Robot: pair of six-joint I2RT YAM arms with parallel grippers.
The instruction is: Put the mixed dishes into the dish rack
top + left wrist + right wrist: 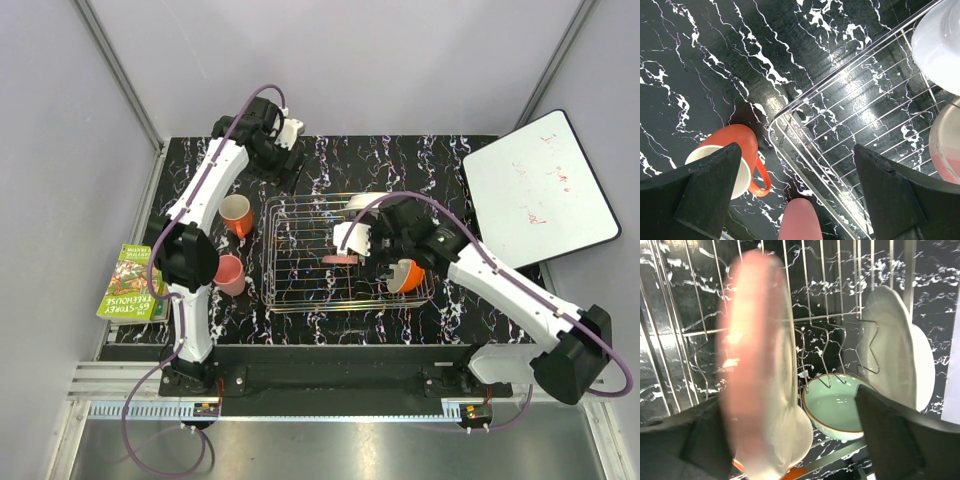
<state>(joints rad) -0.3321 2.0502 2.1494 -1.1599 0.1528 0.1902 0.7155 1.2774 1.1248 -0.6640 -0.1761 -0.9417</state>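
Shows the dish rack at the middle of the bench. Contains a white plate on edge among the prongs, a pale green bowl beside it, and an orange bowl at the right end. Places the right gripper over the rack, fingers spread wide, with a blurred pink-and-peach plate standing on edge between them, unclamped. Sets the left gripper above the bench near the rack's left edge, fully open and empty. Shows an orange mug and a pink mug on the bench just left of the rack.
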